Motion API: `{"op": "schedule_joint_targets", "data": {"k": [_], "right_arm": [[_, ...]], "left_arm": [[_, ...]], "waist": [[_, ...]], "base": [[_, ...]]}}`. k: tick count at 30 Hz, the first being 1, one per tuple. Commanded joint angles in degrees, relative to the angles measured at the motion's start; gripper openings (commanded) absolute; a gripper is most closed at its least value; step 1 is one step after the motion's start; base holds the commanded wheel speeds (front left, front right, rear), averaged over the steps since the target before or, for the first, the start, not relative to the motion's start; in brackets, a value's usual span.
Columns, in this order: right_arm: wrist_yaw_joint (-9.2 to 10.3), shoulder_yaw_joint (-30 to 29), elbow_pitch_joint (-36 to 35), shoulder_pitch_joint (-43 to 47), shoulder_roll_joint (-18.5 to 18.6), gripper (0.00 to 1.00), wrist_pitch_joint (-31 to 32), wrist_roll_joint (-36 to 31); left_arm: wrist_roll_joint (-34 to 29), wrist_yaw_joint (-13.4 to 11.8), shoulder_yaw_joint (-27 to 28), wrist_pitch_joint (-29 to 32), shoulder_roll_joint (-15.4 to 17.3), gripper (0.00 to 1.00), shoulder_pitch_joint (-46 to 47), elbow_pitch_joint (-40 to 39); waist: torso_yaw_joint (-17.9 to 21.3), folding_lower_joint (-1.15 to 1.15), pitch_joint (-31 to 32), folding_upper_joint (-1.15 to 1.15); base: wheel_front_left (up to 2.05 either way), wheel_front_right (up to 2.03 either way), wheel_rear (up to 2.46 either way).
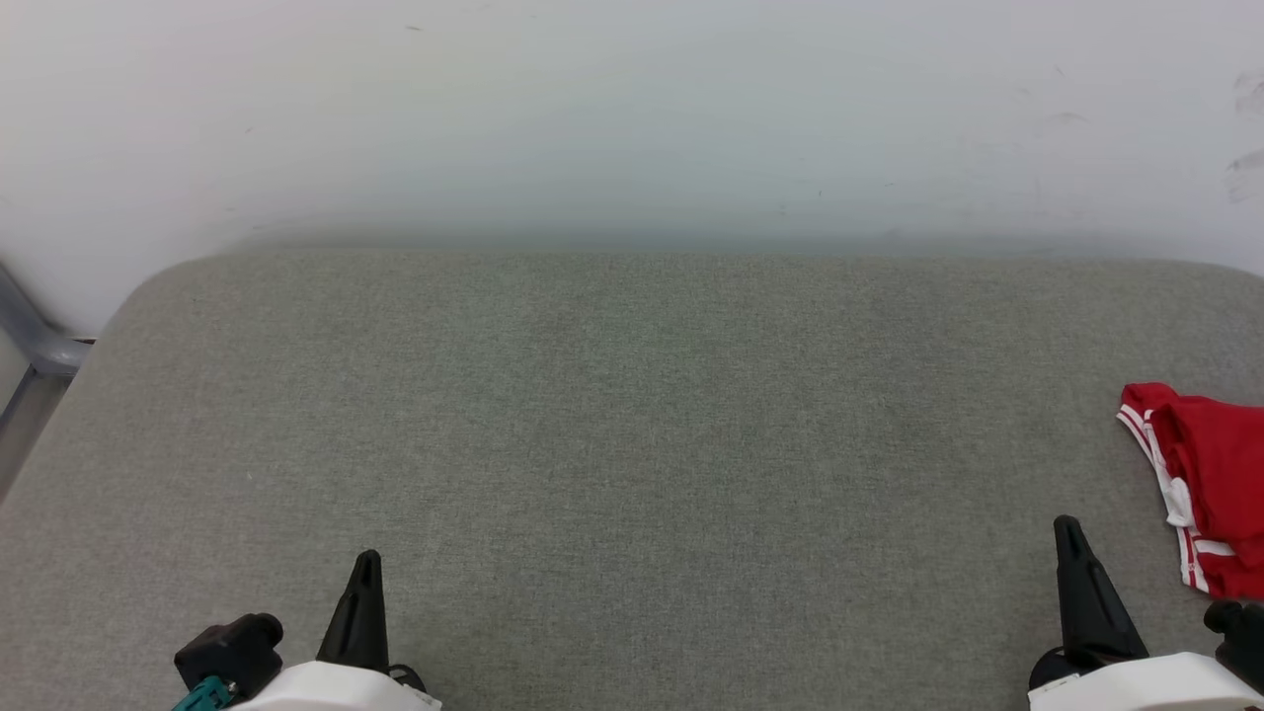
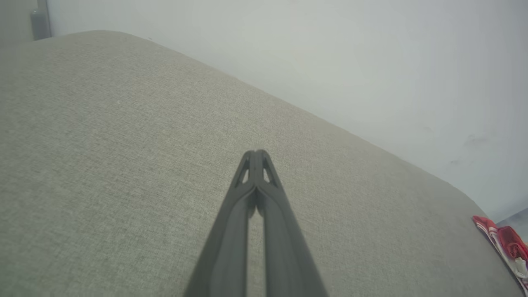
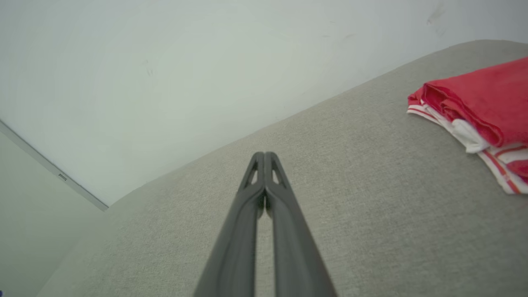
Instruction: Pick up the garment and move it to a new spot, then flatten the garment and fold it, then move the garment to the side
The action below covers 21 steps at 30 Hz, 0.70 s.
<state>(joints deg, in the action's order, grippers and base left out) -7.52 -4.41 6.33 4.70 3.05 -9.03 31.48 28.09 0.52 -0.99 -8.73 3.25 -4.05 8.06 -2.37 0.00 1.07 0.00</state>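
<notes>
Red garment (image 1: 1220, 464) folded on grey cushion (image 1: 632, 444); left fingers (image 2: 235, 231), right fingers (image 3: 241, 231) clenched, empty.

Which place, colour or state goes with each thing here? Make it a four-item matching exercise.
1. garment
2. left gripper
3. right gripper
4. padded surface

A. shut, at the head view's lower right
B. grey woven fabric
C. red and white, at the surface's right edge
D. shut, at the head view's lower left

Pairs: 1-C, 2-D, 3-A, 4-B
</notes>
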Motion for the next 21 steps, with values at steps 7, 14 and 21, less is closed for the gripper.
{"op": "schedule_joint_targets", "data": {"k": [7,14,21], "right_arm": [[0.01,-0.16,0.33,-2.64,0.42,0.00,1.68,7.98],[0.01,-0.24,1.00,-3.52,0.46,0.00,2.92,12.97],[0.01,-0.34,1.74,-4.40,0.49,0.00,4.24,18.49]], "left_arm": [[8.12,1.08,1.21,1.85,0.06,0.00,2.65,0.13],[13.34,1.64,1.82,3.09,0.03,0.00,3.39,0.66],[19.08,2.25,2.50,4.52,-0.01,0.00,4.26,1.25]], "waist": [[0.18,0.00,-0.09,0.00],[0.31,0.00,-0.17,0.00],[0.48,0.00,-0.25,0.00]], "base": [[0.00,0.00,0.00],[0.00,0.00,0.00],[0.00,0.00,0.00]]}}
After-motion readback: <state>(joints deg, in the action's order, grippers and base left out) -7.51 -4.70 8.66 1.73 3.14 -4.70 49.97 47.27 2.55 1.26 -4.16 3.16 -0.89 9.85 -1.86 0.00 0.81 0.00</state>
